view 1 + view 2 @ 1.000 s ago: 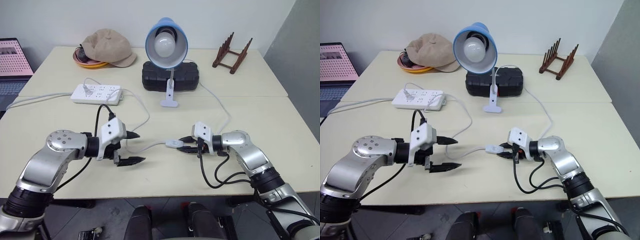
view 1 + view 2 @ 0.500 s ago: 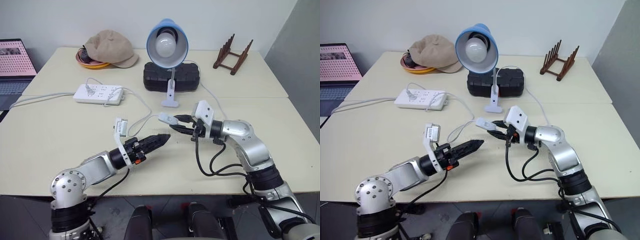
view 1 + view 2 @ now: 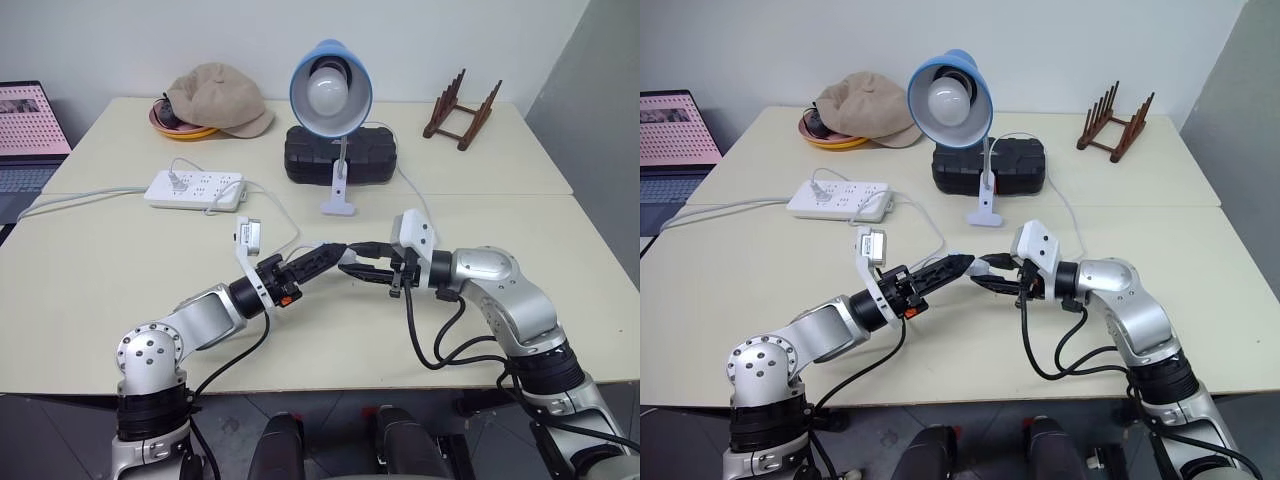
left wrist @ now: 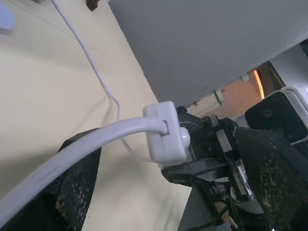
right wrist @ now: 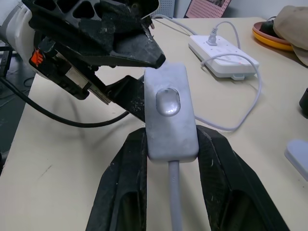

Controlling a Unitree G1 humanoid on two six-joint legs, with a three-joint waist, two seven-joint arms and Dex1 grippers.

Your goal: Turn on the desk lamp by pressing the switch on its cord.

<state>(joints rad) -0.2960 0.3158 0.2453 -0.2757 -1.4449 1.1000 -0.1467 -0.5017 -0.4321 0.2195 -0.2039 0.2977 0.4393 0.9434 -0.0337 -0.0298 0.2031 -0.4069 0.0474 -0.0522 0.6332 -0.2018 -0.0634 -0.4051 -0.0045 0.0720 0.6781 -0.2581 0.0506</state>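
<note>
Above the table [image 3: 120,250], near its front middle, the right gripper [image 5: 169,144] pinches the switch [image 5: 168,113] between its two fingers, holding it clear of the surface. Left gripper [image 3: 318,258] meets it from the opposite side, fingers spread, one tip at the switch's far end; actual contact is hard to confirm. Cord [image 4: 91,139] runs from the switch across the table. Desk lamp [image 3: 331,90] stands well behind, bulb apparently unlit, beside a black case [image 3: 372,158].

switch [image 5: 169,118]: smooth matt white plastic | cap [image 3: 215,97]: soft beige cloth | rack [image 3: 461,107]: dark wood
</note>
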